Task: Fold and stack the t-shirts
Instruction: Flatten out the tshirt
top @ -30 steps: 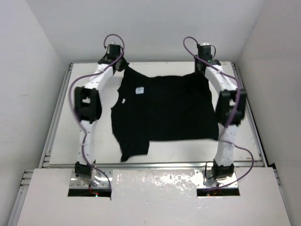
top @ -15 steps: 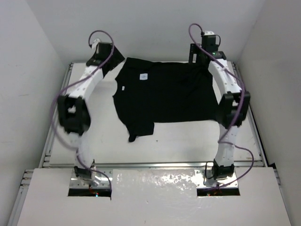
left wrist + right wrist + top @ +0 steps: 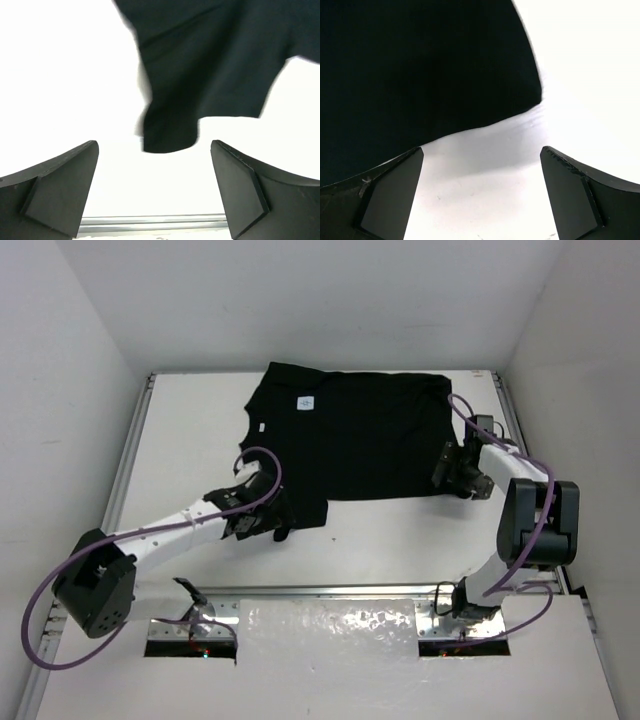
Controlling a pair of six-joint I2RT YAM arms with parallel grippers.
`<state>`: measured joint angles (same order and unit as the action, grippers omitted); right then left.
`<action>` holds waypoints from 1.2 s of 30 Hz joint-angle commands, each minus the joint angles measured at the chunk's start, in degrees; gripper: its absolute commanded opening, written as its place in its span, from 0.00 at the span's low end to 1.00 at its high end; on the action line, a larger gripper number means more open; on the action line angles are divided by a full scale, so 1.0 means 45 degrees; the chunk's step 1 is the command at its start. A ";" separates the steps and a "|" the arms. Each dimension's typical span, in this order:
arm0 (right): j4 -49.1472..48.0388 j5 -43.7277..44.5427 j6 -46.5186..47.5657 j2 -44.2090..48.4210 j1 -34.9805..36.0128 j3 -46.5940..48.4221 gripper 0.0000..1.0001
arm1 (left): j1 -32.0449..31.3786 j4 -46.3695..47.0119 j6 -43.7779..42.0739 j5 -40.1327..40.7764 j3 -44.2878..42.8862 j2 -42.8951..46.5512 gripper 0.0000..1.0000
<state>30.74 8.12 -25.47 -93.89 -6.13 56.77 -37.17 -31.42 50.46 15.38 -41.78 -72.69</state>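
Note:
One black t-shirt [image 3: 350, 435] lies flat on the white table [image 3: 180, 440], toward the back, with a small white neck label [image 3: 303, 402] showing. Its near left sleeve [image 3: 300, 515] points toward the front. My left gripper [image 3: 268, 523] hovers low just beside that sleeve; in the left wrist view the sleeve end [image 3: 170, 135] lies ahead of the open gripper [image 3: 155, 190], apart from both fingers. My right gripper [image 3: 450, 475] is at the shirt's near right corner. In the right wrist view the hem [image 3: 420, 65] lies just ahead of the open gripper [image 3: 480, 195], which holds nothing.
A metal rail [image 3: 330, 590] runs along the table's front edge, and it shows in the left wrist view as a rail [image 3: 150, 220] under the fingers. White walls close in the left, right and back. Bare table [image 3: 400, 540] lies in front of the shirt.
Both grippers opened and let go of the shirt at the table's far edge. Both arms then swung back to the shirt's near edge. The shirt now lies further back.

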 commanded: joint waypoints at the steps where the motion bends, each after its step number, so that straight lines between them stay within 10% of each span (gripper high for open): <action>1: -0.1673 -0.0710 -0.0316 0.0591 0.0152 -0.0116 0.99 | -0.0080 0.1159 0.0275 -0.0016 0.0475 0.0431 0.93; 8: -0.2612 0.0207 -0.0179 0.0083 0.0034 -0.0370 0.98 | -0.0100 0.3209 -0.0236 -0.0292 0.1100 -0.1403 0.89; 14: -0.2474 0.0227 -0.0257 -0.1147 -0.0102 -0.0057 0.89 | -0.0100 0.4228 -0.0275 -0.0566 0.1531 -0.2537 0.33; 16: -0.2983 0.0188 -0.0257 -0.1555 -0.0122 -0.0136 0.77 | -0.0061 0.4073 -0.0275 -0.0196 0.1395 -0.2578 0.00; 24: -0.2750 -0.0632 0.0172 -0.1501 -0.0083 0.0060 0.25 | 0.0660 0.0545 0.1618 0.3021 0.0906 0.2526 0.00; 25: -0.2711 -0.0671 0.0211 -0.1306 0.0014 -0.0018 0.00 | 0.1107 0.0208 0.1677 0.3338 0.0770 0.3100 0.00; 27: -0.2418 -0.0418 0.0230 -0.0681 0.0462 -0.0251 0.01 | 0.1675 -0.0533 0.1640 0.3984 0.0185 0.4503 0.00; 29: -0.1971 -0.0282 0.0154 -0.0349 0.0775 -0.0292 0.52 | 0.2554 -0.0635 0.1057 0.3889 -0.0187 0.4978 0.00; 31: -0.1326 0.0459 -0.0100 0.0139 0.0835 -0.0467 0.77 | 0.2945 -0.0868 0.0859 0.3751 -0.0733 0.5098 0.00; 36: -0.0756 0.0388 -0.0237 0.0920 0.0816 -0.0954 0.83 | 0.2947 -0.0793 0.0780 0.3420 -0.0698 0.4669 0.00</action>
<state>25.17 8.93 -25.65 -92.42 -2.13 53.87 -24.12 -33.10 55.16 30.70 -45.30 -49.95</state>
